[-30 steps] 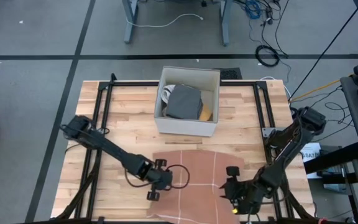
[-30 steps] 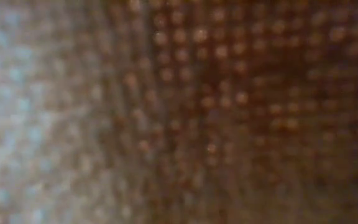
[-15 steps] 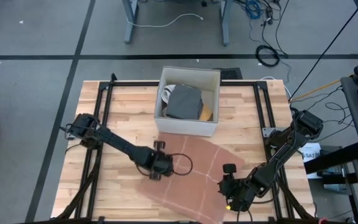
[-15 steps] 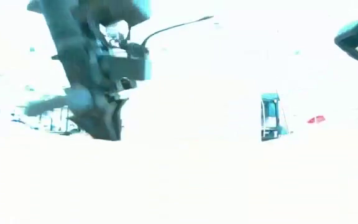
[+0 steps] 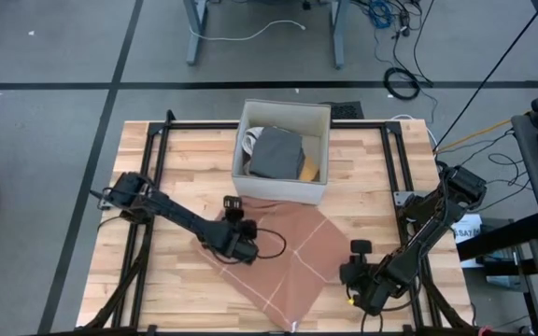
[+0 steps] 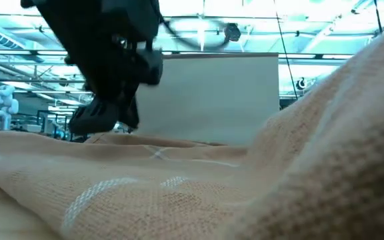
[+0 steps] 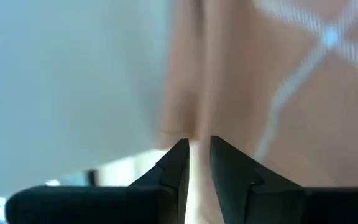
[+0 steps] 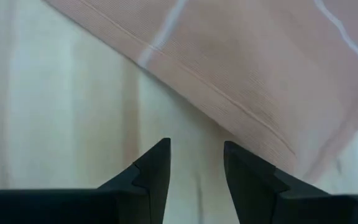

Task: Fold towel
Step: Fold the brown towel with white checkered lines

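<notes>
Bare table lies open outboard of the left gripper and ahead of the right gripper, whereas the towel fills the ground between them, the box blocks beyond it, and black frame rails bound both sides.
</notes>
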Tool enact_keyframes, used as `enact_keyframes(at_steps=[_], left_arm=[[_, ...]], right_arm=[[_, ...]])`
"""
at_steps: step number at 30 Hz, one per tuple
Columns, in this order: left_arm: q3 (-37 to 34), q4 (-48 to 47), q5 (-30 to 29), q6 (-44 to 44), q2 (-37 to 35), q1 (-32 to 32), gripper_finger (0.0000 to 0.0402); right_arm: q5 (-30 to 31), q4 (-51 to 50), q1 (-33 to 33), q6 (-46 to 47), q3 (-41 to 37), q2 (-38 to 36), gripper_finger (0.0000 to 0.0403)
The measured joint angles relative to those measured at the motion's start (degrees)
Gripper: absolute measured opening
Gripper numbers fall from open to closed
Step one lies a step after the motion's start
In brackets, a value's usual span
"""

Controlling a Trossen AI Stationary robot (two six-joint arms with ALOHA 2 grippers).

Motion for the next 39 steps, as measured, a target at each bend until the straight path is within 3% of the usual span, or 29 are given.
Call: enact_keyframes(at_steps=[3, 7, 13, 17, 19, 25, 39], left_arm=[[3.6, -2.0, -4.1, -0.2, -0.1, -1.7, 0.0071], [8.6, -1.3, -3.9, 0.8, -0.1, -3.7, 0.0071], [11.3, 8.0, 7.9, 4.4, -0.2, -6.7, 0.0071], [11.3, 15.0, 18.9, 5.7, -0.2, -9.0, 0.0071], [11.3, 18.4, 21.7, 6.3, -0.2, -10.3, 0.0071], [11.3, 23.2, 22.2, 6.0, 0.3, -12.7, 0.0071], [11.3, 23.5, 25.4, 3.3, 9.6, -9.8, 0.0071]], right_arm=[[0.1, -3.4, 0.2, 1.7, 0.0, 0.0, 0.0135], [0.4, -9.4, 0.2, 4.8, 0.0, 0.0, 0.0135], [0.8, -11.6, 0.2, 7.1, 0.0, 0.0, 0.0135], [0.7, -3.1, 0.9, 3.2, 0.0, 0.0, 0.0135], [0.3, 1.7, 1.6, 0.6, 0.0, 0.0, 0.0135], [0.8, 11.4, 2.9, -3.7, 0.0, 0.1, 0.0135], [4.9, 25.6, 0.4, -13.5, 0.0, 9.3, 0.0135]])
